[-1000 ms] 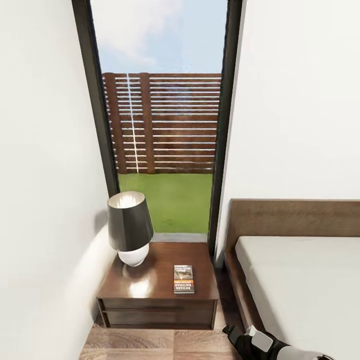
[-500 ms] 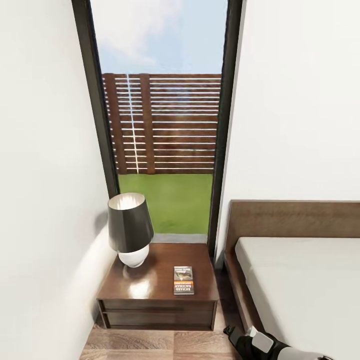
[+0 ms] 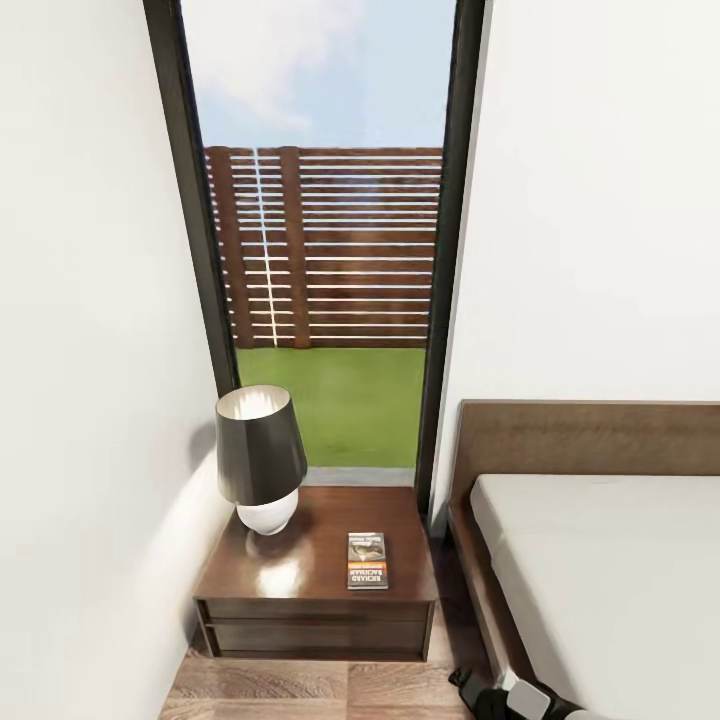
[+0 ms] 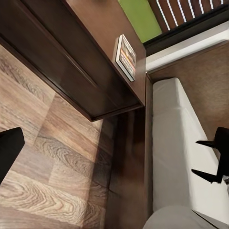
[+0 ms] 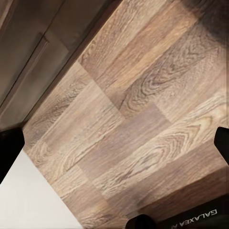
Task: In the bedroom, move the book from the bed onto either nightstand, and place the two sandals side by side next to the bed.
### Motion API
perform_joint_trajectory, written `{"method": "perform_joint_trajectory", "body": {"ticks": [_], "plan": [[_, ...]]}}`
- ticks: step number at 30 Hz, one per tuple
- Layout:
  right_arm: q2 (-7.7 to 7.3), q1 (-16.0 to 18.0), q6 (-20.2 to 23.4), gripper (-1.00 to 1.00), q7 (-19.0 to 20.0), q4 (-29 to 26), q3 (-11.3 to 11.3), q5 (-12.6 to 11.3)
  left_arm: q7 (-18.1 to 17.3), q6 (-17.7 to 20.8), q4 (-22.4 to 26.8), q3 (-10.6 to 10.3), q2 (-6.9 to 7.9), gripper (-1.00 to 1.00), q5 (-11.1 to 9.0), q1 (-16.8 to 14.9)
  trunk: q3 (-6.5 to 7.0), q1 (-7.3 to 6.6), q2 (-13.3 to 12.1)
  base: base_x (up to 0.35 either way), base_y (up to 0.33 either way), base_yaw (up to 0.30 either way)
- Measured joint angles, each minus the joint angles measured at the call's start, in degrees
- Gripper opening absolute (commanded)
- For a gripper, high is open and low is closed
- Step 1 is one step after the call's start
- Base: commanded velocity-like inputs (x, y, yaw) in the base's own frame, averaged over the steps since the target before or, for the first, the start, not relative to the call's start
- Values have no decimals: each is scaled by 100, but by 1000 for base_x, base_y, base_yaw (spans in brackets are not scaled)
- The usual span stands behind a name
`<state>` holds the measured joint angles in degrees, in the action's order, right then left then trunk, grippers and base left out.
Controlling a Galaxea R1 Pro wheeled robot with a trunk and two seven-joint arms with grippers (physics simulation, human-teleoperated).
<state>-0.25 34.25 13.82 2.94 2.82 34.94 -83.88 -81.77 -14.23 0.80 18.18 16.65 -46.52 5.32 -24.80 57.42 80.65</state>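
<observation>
Small dark-grey paperback book [image 3: 367, 560] flat on low dark-brown wooden nightstand [image 3: 300, 580], beside black-shaded lamp [image 3: 259, 457], light-grey mattress bed [image 3: 600, 570] alongside, both pincers' state unclear.

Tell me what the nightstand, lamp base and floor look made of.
Nightstand: dark brown wood, glossy; its top reflects light. Lamp base: smooth white, probably ceramic or glass, with a shine. Floor: light-brown wood planks, with visible grain and seams.
</observation>
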Motion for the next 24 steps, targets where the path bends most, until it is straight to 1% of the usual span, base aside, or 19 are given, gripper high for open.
{"method": "perform_joint_trajectory", "body": {"ticks": [14, 24], "plan": [[-2, -207, -4, 100, -1, 0, -8, 0, 3, 0, 0, 0, -3, 100, -2, 1, 0, 0, 0, 0, 0, 0], [0, -272, -6, 100, -2, 0, -9, 0, 4, 0, 0, 0, -3, 100, -2, 1, 0, 0, 0, 0, 0, 0]]}}
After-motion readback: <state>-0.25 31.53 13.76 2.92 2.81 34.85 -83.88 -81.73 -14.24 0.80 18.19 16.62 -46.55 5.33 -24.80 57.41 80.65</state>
